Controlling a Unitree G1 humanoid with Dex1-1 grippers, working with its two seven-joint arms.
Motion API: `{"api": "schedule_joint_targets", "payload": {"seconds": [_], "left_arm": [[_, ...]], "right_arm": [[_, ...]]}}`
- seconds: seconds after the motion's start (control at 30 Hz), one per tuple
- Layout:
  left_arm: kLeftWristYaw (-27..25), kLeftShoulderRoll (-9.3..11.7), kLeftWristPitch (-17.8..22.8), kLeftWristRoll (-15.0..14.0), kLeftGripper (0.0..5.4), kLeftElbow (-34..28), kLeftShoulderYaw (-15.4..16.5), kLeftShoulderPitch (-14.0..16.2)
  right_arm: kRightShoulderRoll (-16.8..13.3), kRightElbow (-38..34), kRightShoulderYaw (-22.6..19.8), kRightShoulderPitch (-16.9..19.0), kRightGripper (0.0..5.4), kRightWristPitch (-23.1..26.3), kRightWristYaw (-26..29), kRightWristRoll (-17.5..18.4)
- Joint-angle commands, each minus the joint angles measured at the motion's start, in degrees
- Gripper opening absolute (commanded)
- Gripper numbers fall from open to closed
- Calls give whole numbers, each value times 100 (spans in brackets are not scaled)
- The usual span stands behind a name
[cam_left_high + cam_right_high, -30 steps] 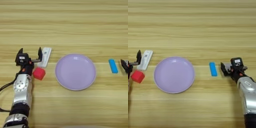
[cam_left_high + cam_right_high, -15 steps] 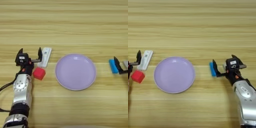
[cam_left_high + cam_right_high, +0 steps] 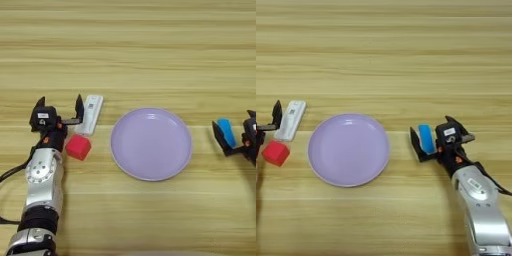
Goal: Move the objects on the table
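Table: light wooden top with horizontal grain, filling the view.
Lilac plate: round, centre of table.
Left gripper: at left, fingers apart, one finger beside the white device; red cube just below it, not held.
Right gripper: right of the plate, fingers spread either side of the blue bar; whether they touch it cannot be told.
White device: slim, oblong, lying up-left of the plate.
Red cube: left of the plate.
Blue bar: between the right gripper's fingers.
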Motion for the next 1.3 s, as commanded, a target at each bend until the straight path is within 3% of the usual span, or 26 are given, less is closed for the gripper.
{"api": "schedule_joint_targets", "payload": {"seconds": [0.03, 0.43, 0.87, 1.3], "left_arm": [[4, 10, 68, 4, 540, -64, 9, 53], [12, 7, 79, 9, 540, -87, 11, 62], [19, 3, 78, 12, 540, -94, 13, 66], [17, 7, 77, 10, 540, -94, 20, 68]], "right_arm": [[36, 152, 130, 15, 535, 65, 31, -65], [79, 713, 102, -122, 535, 38, 76, 52], [131, 863, 130, -146, 535, 14, 168, 42], [193, 1175, 16, -230, 535, 282, 41, 95]]}}
